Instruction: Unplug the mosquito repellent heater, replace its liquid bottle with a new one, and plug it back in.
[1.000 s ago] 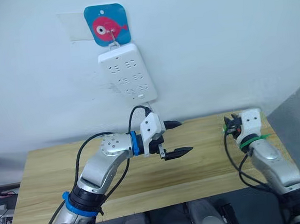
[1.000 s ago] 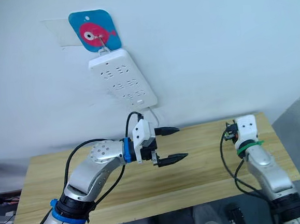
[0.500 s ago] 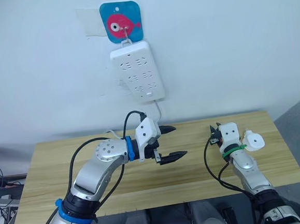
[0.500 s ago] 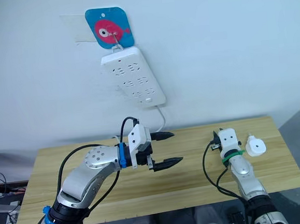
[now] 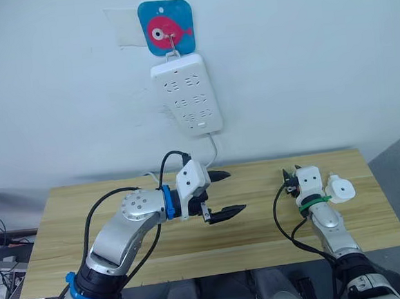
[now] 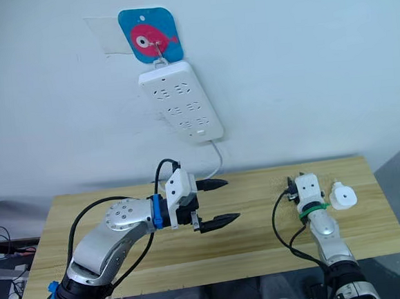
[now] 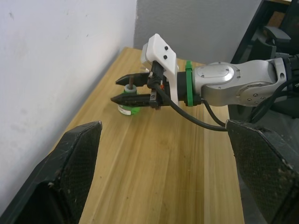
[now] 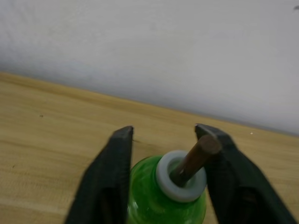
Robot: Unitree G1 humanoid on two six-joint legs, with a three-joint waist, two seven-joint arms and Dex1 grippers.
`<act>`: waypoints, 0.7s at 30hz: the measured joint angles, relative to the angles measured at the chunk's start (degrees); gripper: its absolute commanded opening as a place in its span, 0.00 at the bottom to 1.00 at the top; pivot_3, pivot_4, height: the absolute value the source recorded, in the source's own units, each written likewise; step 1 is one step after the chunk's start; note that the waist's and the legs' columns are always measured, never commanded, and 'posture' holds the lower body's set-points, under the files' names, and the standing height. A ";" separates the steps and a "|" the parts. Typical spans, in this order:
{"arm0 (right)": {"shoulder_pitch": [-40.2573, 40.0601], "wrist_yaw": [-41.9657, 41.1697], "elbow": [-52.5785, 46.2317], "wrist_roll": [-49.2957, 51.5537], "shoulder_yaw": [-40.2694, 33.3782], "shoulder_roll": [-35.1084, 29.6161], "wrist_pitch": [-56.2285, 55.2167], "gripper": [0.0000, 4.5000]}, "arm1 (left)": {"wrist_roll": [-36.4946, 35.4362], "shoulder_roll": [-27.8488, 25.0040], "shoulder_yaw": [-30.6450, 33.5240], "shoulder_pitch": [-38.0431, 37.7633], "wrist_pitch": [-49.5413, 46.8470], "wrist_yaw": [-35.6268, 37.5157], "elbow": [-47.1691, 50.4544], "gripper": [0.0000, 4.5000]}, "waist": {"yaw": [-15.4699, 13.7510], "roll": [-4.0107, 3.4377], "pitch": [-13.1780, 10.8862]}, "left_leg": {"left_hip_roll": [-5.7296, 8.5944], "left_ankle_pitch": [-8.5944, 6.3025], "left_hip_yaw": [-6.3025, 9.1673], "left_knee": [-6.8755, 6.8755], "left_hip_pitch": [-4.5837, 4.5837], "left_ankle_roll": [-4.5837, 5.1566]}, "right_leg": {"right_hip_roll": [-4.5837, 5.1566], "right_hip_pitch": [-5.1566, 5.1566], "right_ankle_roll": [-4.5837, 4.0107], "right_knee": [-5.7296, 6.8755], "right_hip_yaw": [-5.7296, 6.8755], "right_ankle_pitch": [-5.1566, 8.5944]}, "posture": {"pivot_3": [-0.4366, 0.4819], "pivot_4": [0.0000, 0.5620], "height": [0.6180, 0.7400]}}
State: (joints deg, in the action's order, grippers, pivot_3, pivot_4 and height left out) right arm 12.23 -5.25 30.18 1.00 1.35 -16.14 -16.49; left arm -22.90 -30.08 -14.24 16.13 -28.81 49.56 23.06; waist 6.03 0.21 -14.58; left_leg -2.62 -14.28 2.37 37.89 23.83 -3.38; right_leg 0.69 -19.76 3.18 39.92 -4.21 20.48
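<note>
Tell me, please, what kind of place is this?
Probably a test bench in a lab or workroom, not a home. A bare wooden table stands against a plain white wall, and a white power strip hangs from a hook on a blue fish sticker.

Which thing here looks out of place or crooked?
The power strip hangs tilted on the wall from a hook on the fish sticker, with nothing plugged in. The mosquito repellent heater lies unplugged on the table beside the right gripper.

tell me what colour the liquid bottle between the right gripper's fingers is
Green, with a grey collar and brown wick; the bottle shows best in the right wrist view.
</note>
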 measured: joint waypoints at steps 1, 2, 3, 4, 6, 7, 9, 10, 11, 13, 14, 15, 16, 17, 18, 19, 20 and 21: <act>-1.12 -0.87 -1.56 -0.01 -0.02 -0.52 -0.01 0.81 | -0.16 -0.02 0.18 -0.40 -0.30 -0.16 0.46 1.00 | -0.08 -0.02 -0.07 | 0.01 0.00 -0.01 -0.03 0.01 0.00 | 0.01 -0.01 0.00 -0.03 0.00 0.00 | 0.37 0.50 1.00; -2.06 -1.52 -2.97 0.04 -0.05 -0.93 0.20 0.89 | -0.42 -0.03 0.31 -0.81 -0.71 -0.25 0.87 1.00 | -0.11 -0.03 -0.10 | 0.01 0.00 -0.01 -0.05 0.01 0.00 | 0.02 -0.01 0.00 -0.05 0.00 0.00 | 0.37 0.50 1.00; -4.31 -2.89 -7.37 0.30 -0.11 -1.96 1.12 0.97 | -0.95 -0.04 0.77 -1.65 -1.08 -0.50 1.61 1.00 | -0.21 -0.07 -0.20 | 0.00 -0.01 -0.01 -0.06 0.04 -0.01 | 0.03 -0.03 0.00 -0.06 0.00 0.00 | 0.37 0.50 1.00; -6.76 -4.40 -12.85 0.55 -0.14 -3.25 2.18 0.99 | -1.22 -0.28 1.45 -2.79 -1.19 -0.89 2.30 1.00 | -0.32 -0.12 -0.29 | 0.00 -0.01 0.00 -0.09 0.06 -0.01 | 0.03 -0.06 0.00 -0.07 -0.03 0.00 | 0.37 0.51 1.00; -9.15 -6.35 -20.51 1.67 -0.56 -4.99 4.97 0.99 | -1.42 -0.65 2.84 -4.76 -1.23 -1.58 3.11 1.00 | -0.33 -0.16 -0.43 | -0.02 -0.01 0.02 -0.12 0.06 -0.02 | 0.02 -0.08 0.00 -0.07 -0.04 0.01 | 0.38 0.51 1.00; -10.75 -7.97 -27.06 2.98 -1.15 -6.50 7.75 0.99 | -1.60 -0.81 4.04 -6.54 -0.93 -2.04 3.88 1.00 | -0.34 -0.14 -0.53 | -0.03 -0.01 0.04 -0.11 0.05 -0.02 | 0.02 -0.08 0.00 -0.05 -0.06 0.01 | 0.38 0.51 1.00; -11.69 -10.45 -35.24 4.90 -1.62 -8.58 11.93 0.99 | -2.21 0.26 6.58 -10.20 0.79 -3.16 4.85 1.00 | -0.34 -0.11 -0.63 | -0.06 -0.01 0.12 -0.10 0.03 -0.02 | 0.02 -0.06 0.00 -0.05 -0.07 0.01 | 0.39 0.51 1.00; -11.68 -12.33 -39.94 6.26 -1.67 -9.94 14.91 0.99 | -2.25 1.38 7.92 -13.20 2.48 -4.40 5.87 1.00 | -0.36 -0.05 -0.68 | -0.05 -0.02 0.15 -0.09 0.03 -0.02 | 0.03 -0.05 0.00 -0.05 -0.08 0.01 | 0.39 0.51 1.00; -11.52 -14.15 -43.52 7.61 -1.57 -11.35 17.25 0.99 | -1.88 2.14 8.61 -15.73 3.95 -5.68 6.62 1.00 | -0.43 -0.02 -0.72 | -0.04 -0.02 0.20 -0.10 0.03 -0.02 | 0.03 -0.02 0.00 -0.08 -0.07 0.01 | 0.40 0.51 1.00; -9.55 -19.35 -50.20 12.43 -0.40 -14.49 24.11 0.99 | 1.06 2.87 9.79 -22.89 7.29 -9.31 8.36 1.00 | -0.56 0.16 -0.86 | -0.06 -0.02 0.30 -0.10 0.02 -0.01 | 0.02 -0.01 -0.01 -0.10 -0.05 0.01 | 0.41 0.52 1.00; -7.94 -22.46 -52.68 15.46 0.49 -15.96 27.71 0.99 | 2.45 3.65 10.69 -27.44 8.92 -11.35 8.84 1.00 | -0.58 0.21 -0.90 | -0.07 -0.03 0.34 -0.11 0.01 -0.01 | 0.03 0.02 -0.01 -0.14 -0.05 0.01 | 0.42 0.52 1.00; -6.76 -24.84 -54.03 17.62 1.05 -16.93 30.05 0.99 | 3.26 4.83 11.44 -31.22 10.14 -12.84 8.91 1.00 | -0.71 0.25 -0.94 | -0.06 -0.03 0.38 -0.13 0.02 0.00 | 0.04 0.08 -0.02 -0.20 -0.02 0.01 | 0.43 0.53 1.00; -4.66 -28.29 -54.88 20.54 2.05 -18.26 33.30 0.99 | 4.47 6.60 12.57 -36.20 12.43 -14.87 8.97 1.00 | -0.97 0.39 -1.09 | -0.04 -0.04 0.42 -0.13 0.03 0.01 | 0.06 0.11 -0.03 -0.29 0.01 0.01 | 0.43 0.53 1.00; -3.06 -31.11 -55.20 22.87 2.47 -19.43 35.88 0.99 | 5.73 7.97 13.12 -40.12 14.72 -16.59 8.85 1.00 | -1.32 0.46 -1.25 | -0.06 -0.04 0.52 -0.13 0.06 0.02 | 0.13 0.15 -0.04 -0.39 0.02 0.01 | 0.45 0.53 1.00; -1.85 -33.15 -55.08 24.16 2.67 -20.14 37.38 0.99 | 6.61 9.07 13.71 -42.89 16.35 -17.90 8.64 1.00 | -1.71 0.53 -1.40 | -0.05 -0.04 0.56 -0.13 0.09 0.02 | 0.19 0.18 -0.04 -0.43 0.04 0.01 | 0.47 0.54 1.00; -0.90 -34.90 -55.00 25.06 2.88 -20.62 38.22 0.99 | 7.17 10.43 14.48 -44.71 17.65 -19.32 8.56 1.00 | -2.30 0.55 -1.52 | -0.03 -0.04 0.58 -0.14 0.12 0.02 | 0.27 0.19 -0.04 -0.46 0.08 0.01 | 0.49 0.55 1.00; 0.79 -37.62 -54.48 25.76 3.58 -21.32 38.86 0.99 | 8.39 12.89 15.43 -47.25 20.06 -21.73 8.43 1.00 | -3.02 0.60 -1.76 | 0.00 -0.04 0.58 -0.14 0.14 0.02 | 0.34 0.21 -0.05 -0.51 0.11 0.01 | 0.49 0.55 1.00; 2.40 -39.96 -53.84 26.33 4.27 -21.66 39.10 0.99 | 9.58 14.78 16.26 -48.84 22.23 -23.83 8.08 1.00 | -3.51 0.67 -1.96 | 0.03 -0.04 0.56 -0.13 0.17 0.02 | 0.38 0.22 -0.04 -0.55 0.13 0.01 | 0.51 0.56 1.00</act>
State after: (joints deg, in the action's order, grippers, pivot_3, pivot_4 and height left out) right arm 14.63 -45.21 -23.66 27.33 5.62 -37.80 22.61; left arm -13.31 -15.30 2.01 -32.71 -6.58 25.73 31.14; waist 2.52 0.88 -16.54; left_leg -2.60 -14.32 2.93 37.76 24.00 -3.36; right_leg 1.07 -19.54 3.13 39.37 -4.08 20.49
